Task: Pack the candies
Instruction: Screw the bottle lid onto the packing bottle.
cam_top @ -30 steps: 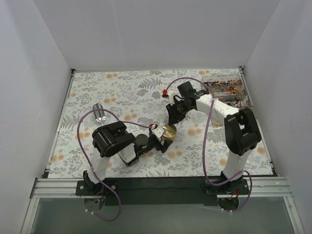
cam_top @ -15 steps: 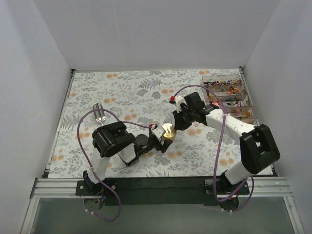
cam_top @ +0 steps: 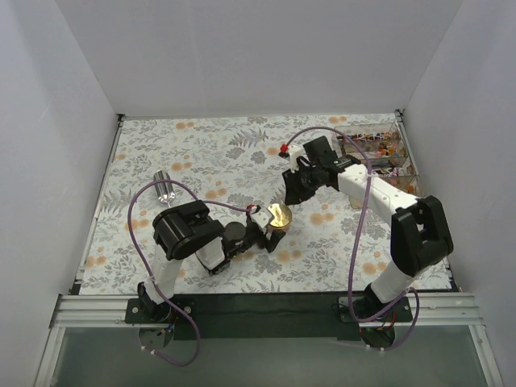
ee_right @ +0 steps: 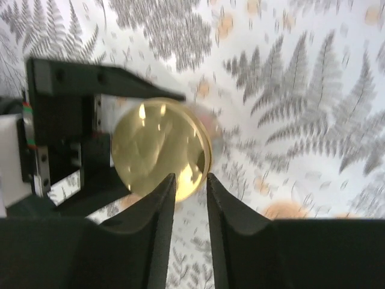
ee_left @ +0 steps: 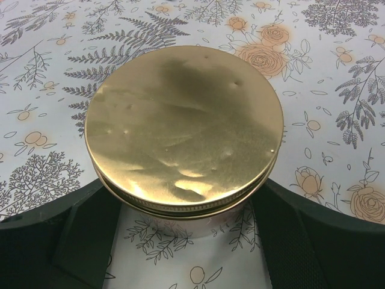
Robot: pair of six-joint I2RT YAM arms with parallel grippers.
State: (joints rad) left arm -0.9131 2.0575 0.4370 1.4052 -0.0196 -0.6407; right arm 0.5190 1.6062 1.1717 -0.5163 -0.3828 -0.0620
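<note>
The candies (cam_top: 377, 147) are tiny mixed-colour sweets lying in the clear compartment box (cam_top: 355, 128) at the far right. My left gripper (cam_top: 272, 228) is shut on the small round clear jar with the gold lid (cam_top: 280, 215) and holds it tilted near the table's middle. In the left wrist view the lid (ee_left: 183, 129) fills the frame, and the jaws of this gripper (ee_left: 186, 226) clasp the clear body under it. My right gripper (cam_top: 292, 193) hovers just beyond the jar. In its wrist view the right gripper (ee_right: 190, 180) is empty, its jaws a narrow gap apart, with the lid (ee_right: 157, 147) ahead.
A small shiny metal scoop (cam_top: 165, 187) lies at the left of the floral tablecloth. White walls close off the table on three sides. The left gripper's body (ee_right: 66, 120) shows beside the jar in the right wrist view. Purple cables loop over both arms.
My right arm has swung its elbow out to the right, and its gripper has drawn back a little from the jar. The left gripper and the jar have stayed put.
</note>
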